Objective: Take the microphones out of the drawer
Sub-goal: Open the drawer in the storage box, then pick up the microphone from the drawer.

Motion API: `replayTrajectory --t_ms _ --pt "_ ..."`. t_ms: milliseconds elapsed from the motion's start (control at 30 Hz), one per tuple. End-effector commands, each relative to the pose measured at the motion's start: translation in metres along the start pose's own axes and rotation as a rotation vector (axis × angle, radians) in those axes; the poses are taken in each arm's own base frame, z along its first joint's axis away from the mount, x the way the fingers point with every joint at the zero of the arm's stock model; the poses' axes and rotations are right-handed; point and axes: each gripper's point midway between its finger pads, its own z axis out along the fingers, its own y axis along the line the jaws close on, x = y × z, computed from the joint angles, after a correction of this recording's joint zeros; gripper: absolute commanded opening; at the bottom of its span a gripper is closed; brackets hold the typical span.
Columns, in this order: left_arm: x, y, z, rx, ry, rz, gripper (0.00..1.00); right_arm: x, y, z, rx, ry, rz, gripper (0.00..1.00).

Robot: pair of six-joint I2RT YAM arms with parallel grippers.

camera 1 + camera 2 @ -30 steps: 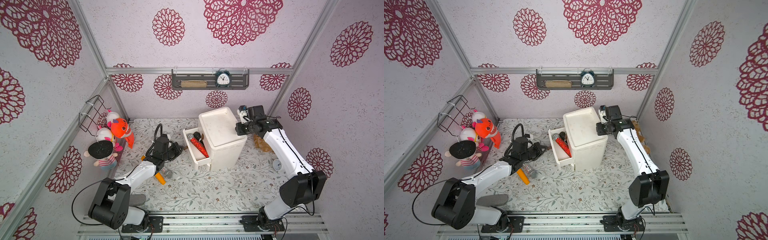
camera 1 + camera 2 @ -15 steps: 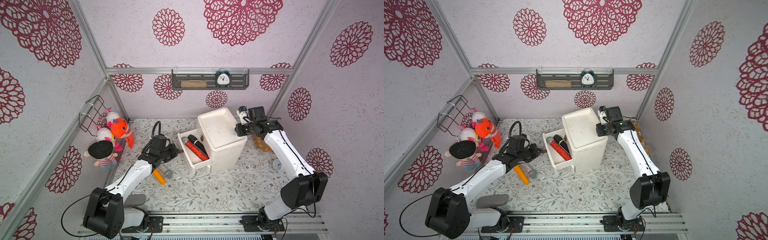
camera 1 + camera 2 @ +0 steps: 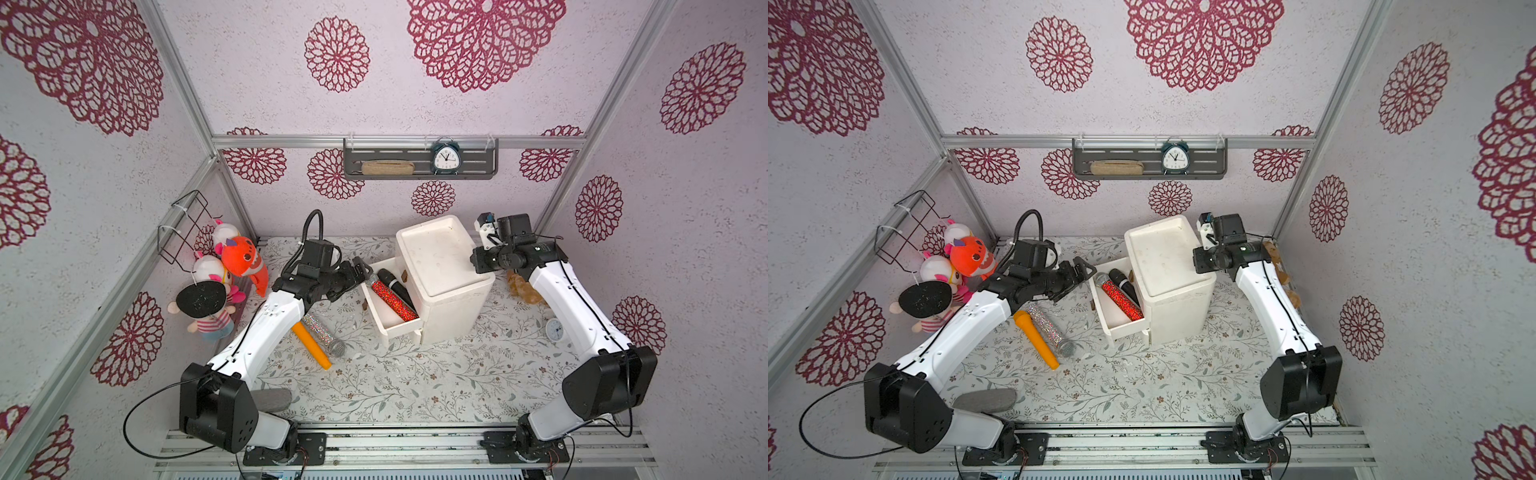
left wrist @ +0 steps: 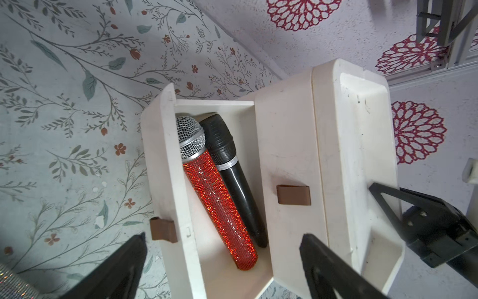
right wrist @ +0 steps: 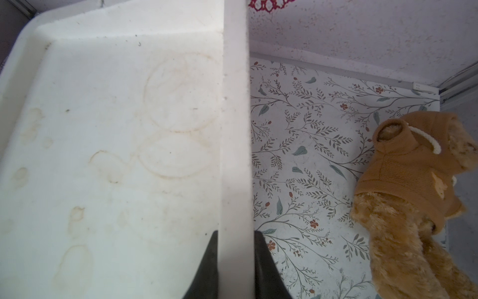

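My L gripper point(image 3: 360, 266) sat open left of drawer point(image 4: 165, 155) — needed to straddle red mic point(image 4: 217, 196) mid-body; R gripper point(image 5: 236, 233) clamped cabinet rim point(image 5: 235, 129).

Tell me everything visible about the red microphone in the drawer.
The red microphone has a glittery red body that looks sequin-covered and a silver mesh head with a silver band. It lies flat and slightly diagonal in the open white drawer, head toward the back wall. It rests side by side against the black microphone. The left gripper is open near it, not touching.
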Motion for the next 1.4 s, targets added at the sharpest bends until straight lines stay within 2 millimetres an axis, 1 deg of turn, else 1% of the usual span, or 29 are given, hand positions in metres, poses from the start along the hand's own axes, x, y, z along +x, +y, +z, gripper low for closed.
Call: replayTrajectory --t_ms 0,33,100,267,367,500,600,633,700,733,767,900,1067,1167,1200,1367 --pt "0.004 -0.003 0.000 -0.041 0.066 -0.074 0.97 -0.048 -0.001 -0.042 -0.022 -0.218 0.069 0.00" --pt "0.004 0.000 0.001 -0.078 0.088 -0.098 0.97 -0.048 -0.002 -0.041 -0.019 -0.217 0.069 0.00" --pt "0.003 -0.001 0.003 -0.119 0.127 -0.100 0.97 -0.047 -0.002 -0.040 -0.018 -0.214 0.070 0.00" --pt "0.003 0.006 0.011 -0.248 0.177 -0.083 0.97 -0.047 -0.002 -0.039 -0.023 -0.213 0.070 0.00" --pt "0.003 -0.001 0.019 -0.277 0.196 -0.071 0.97 -0.048 -0.002 -0.040 -0.023 -0.217 0.068 0.00" --pt "0.004 -0.018 0.031 -0.265 0.190 -0.077 0.97 -0.048 0.000 -0.040 -0.028 -0.218 0.066 0.00" --pt "0.009 -0.023 0.043 -0.254 0.199 -0.112 0.98 -0.048 0.000 -0.040 -0.027 -0.217 0.063 0.00" --pt "0.012 -0.023 0.047 -0.251 0.207 -0.129 0.94 -0.048 0.000 -0.041 -0.028 -0.220 0.063 0.00" --pt "0.018 -0.025 0.055 -0.239 0.210 -0.160 0.76 -0.048 0.000 -0.042 -0.028 -0.220 0.061 0.00" --pt "0.022 -0.027 0.059 -0.232 0.205 -0.173 0.69 -0.048 0.000 -0.042 -0.027 -0.220 0.057 0.00" --pt "0.024 -0.028 0.063 -0.234 0.201 -0.182 0.66 -0.048 0.000 -0.042 -0.027 -0.220 0.055 0.00" --pt "0.031 -0.028 0.072 -0.264 0.192 -0.200 0.66 -0.048 0.001 -0.042 -0.030 -0.222 0.054 0.00" --pt "0.040 -0.018 0.080 -0.338 0.191 -0.213 0.66 -0.048 0.002 -0.043 -0.039 -0.225 0.052 0.00" --pt "0.043 -0.015 0.085 -0.365 0.185 -0.221 0.62 -0.048 0.002 -0.043 -0.041 -0.226 0.053 0.00" --pt "0.045 -0.015 0.087 -0.369 0.187 -0.222 0.57 -0.048 0.002 -0.042 -0.042 -0.226 0.052 0.00" --pt "0.049 -0.012 0.092 -0.395 0.172 -0.263 0.56 -0.049 0.004 -0.044 -0.046 -0.229 0.049 0.00"
